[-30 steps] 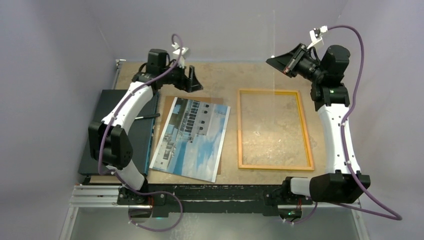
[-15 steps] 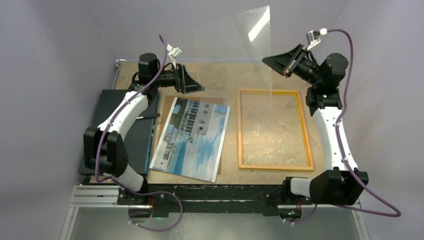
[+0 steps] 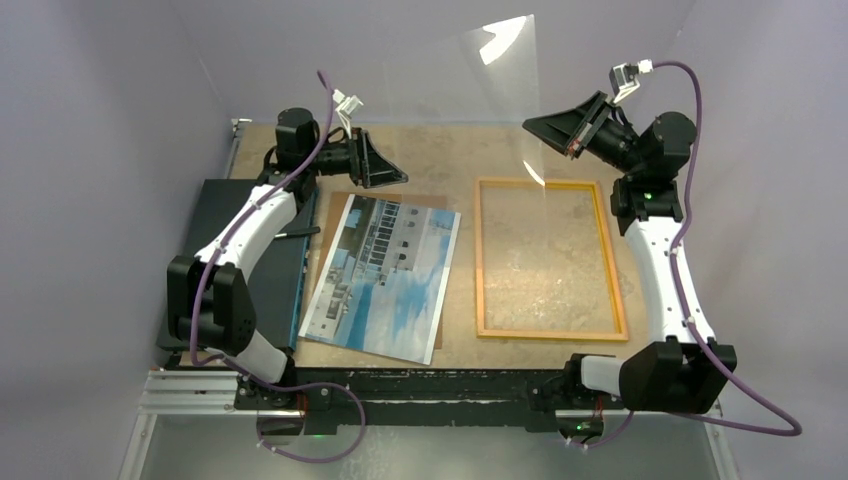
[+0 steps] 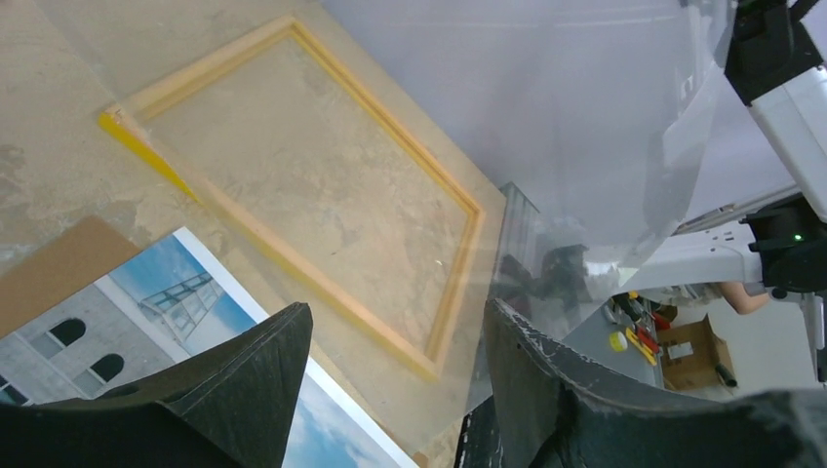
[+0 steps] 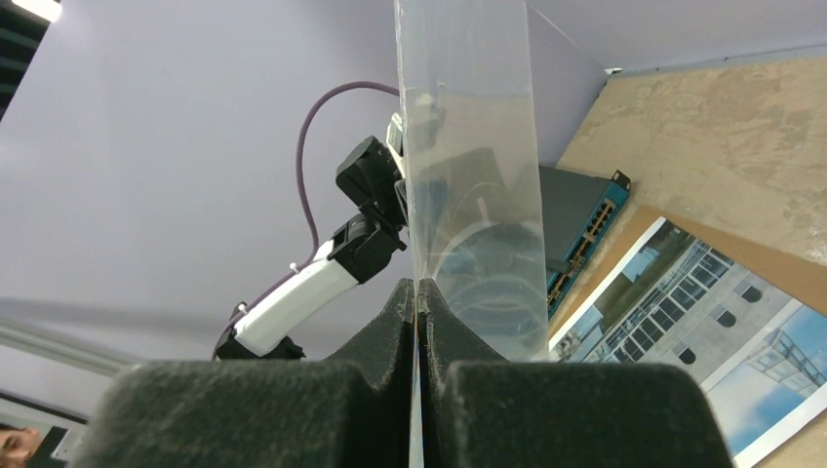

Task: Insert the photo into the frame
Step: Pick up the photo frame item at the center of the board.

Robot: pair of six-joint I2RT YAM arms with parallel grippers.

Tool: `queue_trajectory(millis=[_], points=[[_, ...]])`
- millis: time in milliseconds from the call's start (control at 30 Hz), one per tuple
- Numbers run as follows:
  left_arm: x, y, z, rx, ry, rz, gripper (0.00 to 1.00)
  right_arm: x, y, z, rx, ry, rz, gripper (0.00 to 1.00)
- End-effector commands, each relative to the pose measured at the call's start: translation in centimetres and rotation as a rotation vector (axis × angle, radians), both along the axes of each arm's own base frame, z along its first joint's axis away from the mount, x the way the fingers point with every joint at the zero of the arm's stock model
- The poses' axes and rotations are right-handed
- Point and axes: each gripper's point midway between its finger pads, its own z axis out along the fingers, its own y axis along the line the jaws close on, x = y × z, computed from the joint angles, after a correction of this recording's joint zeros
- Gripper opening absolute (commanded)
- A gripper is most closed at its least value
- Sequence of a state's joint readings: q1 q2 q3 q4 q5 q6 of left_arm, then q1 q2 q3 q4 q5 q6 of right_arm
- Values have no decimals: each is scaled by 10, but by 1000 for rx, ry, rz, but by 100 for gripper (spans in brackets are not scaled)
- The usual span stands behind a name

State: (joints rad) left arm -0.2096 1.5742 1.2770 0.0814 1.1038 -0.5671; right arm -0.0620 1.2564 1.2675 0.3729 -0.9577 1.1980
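Sandy tabletop (image 3: 440, 150), purple-walled booth. Right gripper (image 5: 417, 292) is pinching fully closed on the clear pane (image 5: 468, 146), holding it on edge above the frame (image 3: 480, 260); left gripper (image 4: 395, 322) is hovering part-spread and empty by the far end of the photo (image 3: 385, 275), lying face-up on the backing board (image 3: 338, 203) left of the frame. Risk: thin edge grip may be letting the pane slip or swing into the photo's path.

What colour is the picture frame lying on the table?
The frame is bright yellow-orange, seen best in the top external view.
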Motion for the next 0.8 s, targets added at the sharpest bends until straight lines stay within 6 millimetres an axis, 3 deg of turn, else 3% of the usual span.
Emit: queue_trajectory(millis=[0, 200, 367, 500, 767], points=[[0, 8, 0, 43, -77, 41, 64, -23, 3, 30, 0, -104, 23, 0], [3, 14, -14, 104, -89, 71, 65, -22, 3, 30, -3, -103, 19, 0], [-1, 14, -13, 96, -85, 57, 63, -17, 1, 28, 0, -111, 0, 0], [-5, 11, -4, 60, -82, 27, 48, -13, 0, 24, -6, -106, -20, 0], [-10, 9, 12, 29, -111, 6, 21, -7, -1, -6, -31, -39, -27, 0]])
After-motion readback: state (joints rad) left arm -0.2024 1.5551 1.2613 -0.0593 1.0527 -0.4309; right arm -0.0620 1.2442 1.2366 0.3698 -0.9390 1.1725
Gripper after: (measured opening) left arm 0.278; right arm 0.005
